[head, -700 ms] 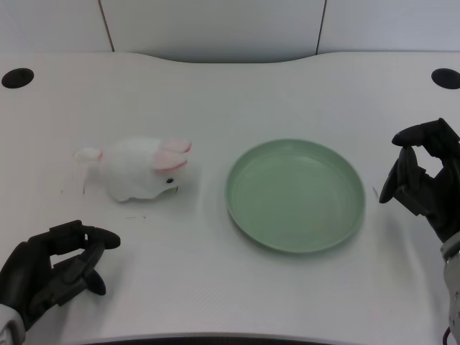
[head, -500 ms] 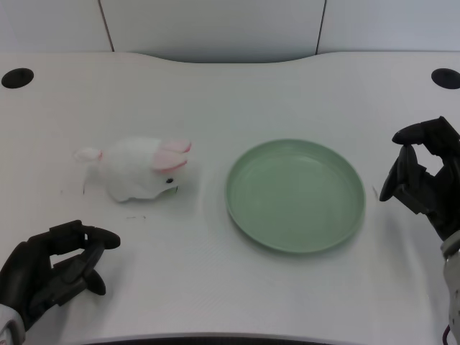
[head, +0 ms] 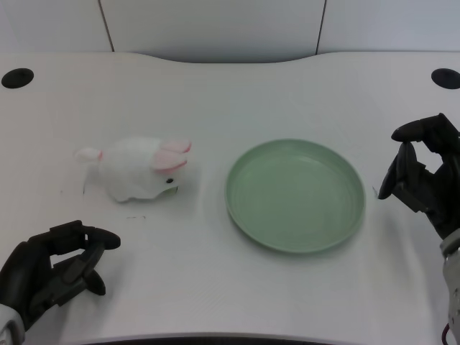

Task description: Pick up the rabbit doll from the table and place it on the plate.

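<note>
- Down at the near left corner of the white counter (head: 237,93) sits the left hand (head: 50,269).
- It is black, and its fingers (head: 92,237) are curled in.
- Nothing is in the hand. It holds no toy and touches no toy.
- I cannot tell if the hand rests on the counter or floats just over it.
- Up and a bit to the right of the hand lies the rabbit doll (head: 136,176).
- A strip of bare counter lies between the doll and the hand, so they are apart.
- The doll is white and fluffy, with two pink ears that point to the right, away from the hand's side.
- It has a small white tail on its left end, the end nearer to the hand's side.
- A tiny dark eye shows on its right end, low down.
- The doll lies on the counter, not on the plate.
- Farther to the right of the hand, past the doll, sits the green plate (head: 248,208).
- The plate is round and has a low rim. Nothing lies in it.
- The doll and the plate are near each other but do not touch.
- Two dark round holes (head: 17,77) sit in the far corners of the counter, well away from the hand.
</note>
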